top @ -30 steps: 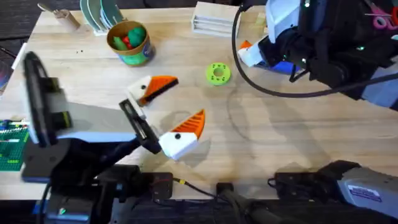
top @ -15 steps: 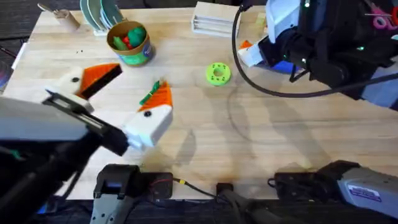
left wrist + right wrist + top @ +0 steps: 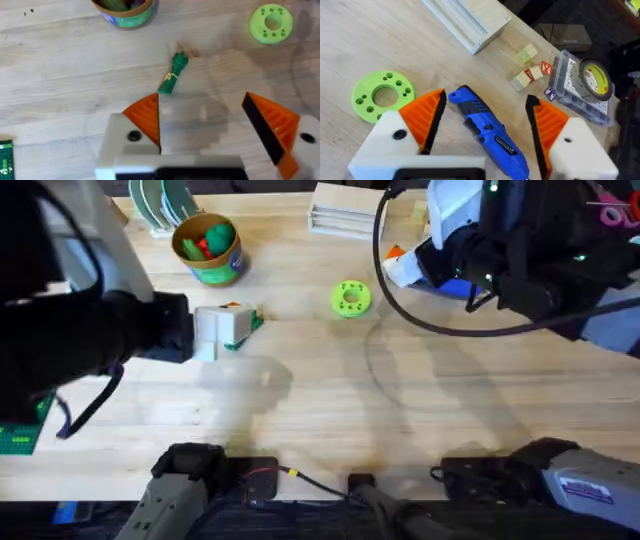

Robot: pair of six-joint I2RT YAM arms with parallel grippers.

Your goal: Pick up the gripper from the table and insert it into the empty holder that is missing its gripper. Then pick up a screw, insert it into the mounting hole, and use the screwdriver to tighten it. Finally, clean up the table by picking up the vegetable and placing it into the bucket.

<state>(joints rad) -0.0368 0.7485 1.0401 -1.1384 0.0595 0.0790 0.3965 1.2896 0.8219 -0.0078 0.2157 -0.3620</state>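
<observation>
The left gripper [image 3: 202, 125] hovered over the vegetable [image 3: 173, 75], jaws spread wide and empty, apparently lined up to pick it off the table [image 3: 60, 65] for the bucket [image 3: 208, 246] nearby. The right gripper [image 3: 485, 125] sat at the far side, jaws wide apart around the screwdriver [image 3: 487, 131] lying between them; whether they touched it, I could not tell.
</observation>
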